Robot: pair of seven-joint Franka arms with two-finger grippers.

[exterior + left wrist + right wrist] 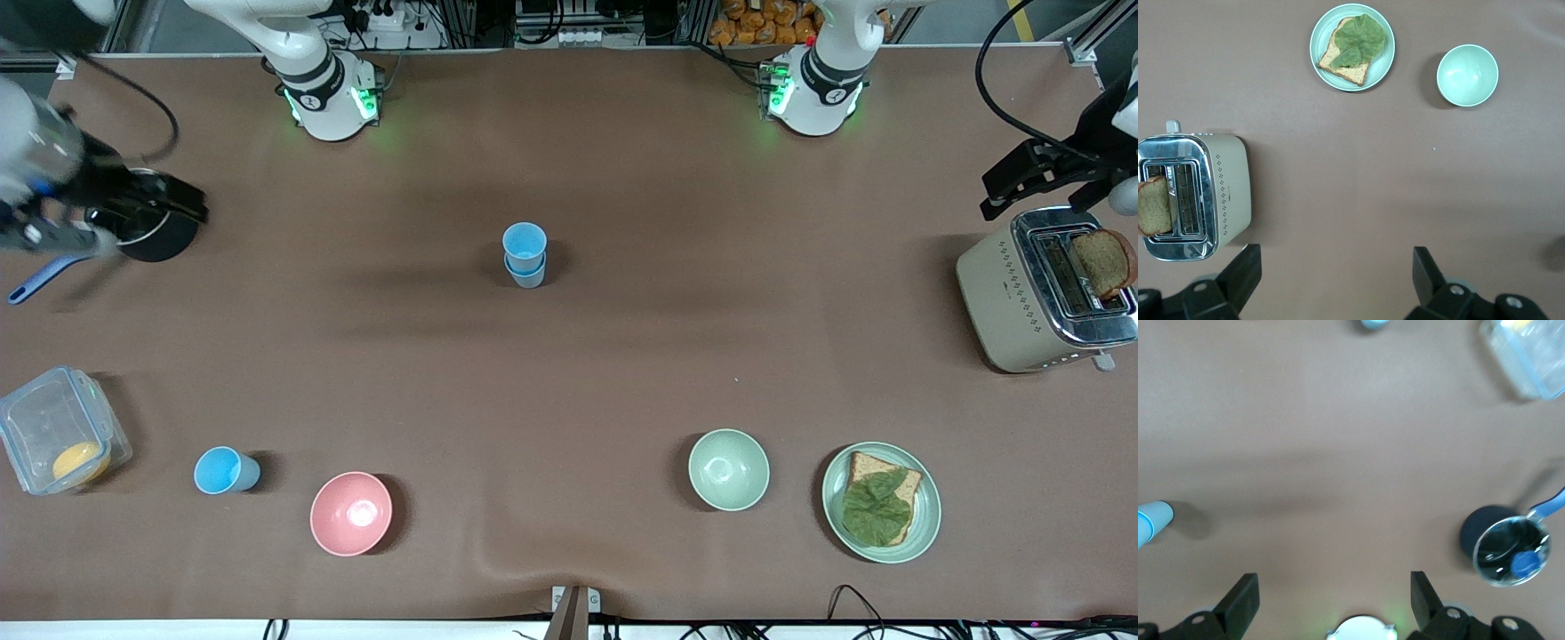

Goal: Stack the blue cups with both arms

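Note:
Two blue cups stand stacked at the middle of the table: a bright sky-blue cup (524,241) sits inside a duller grey-blue cup (528,276). The stack's edge shows in the right wrist view (1151,521). Another sky-blue cup (226,469) stands alone beside the pink bowl (350,513). My right gripper (174,206) is open and empty, up over the dark pot (149,236) at the right arm's end; its jaws (1333,600) stand wide apart. My left gripper (1009,188) is open and empty over the toaster (1031,293); its jaws (1336,280) stand wide apart.
A clear lidded container (58,429) with something orange stands near the lone cup. A pale green bowl (728,468) and a plate (925,520) with bread and lettuce lie near the front camera. A slice of bread (1102,262) sticks out of the toaster.

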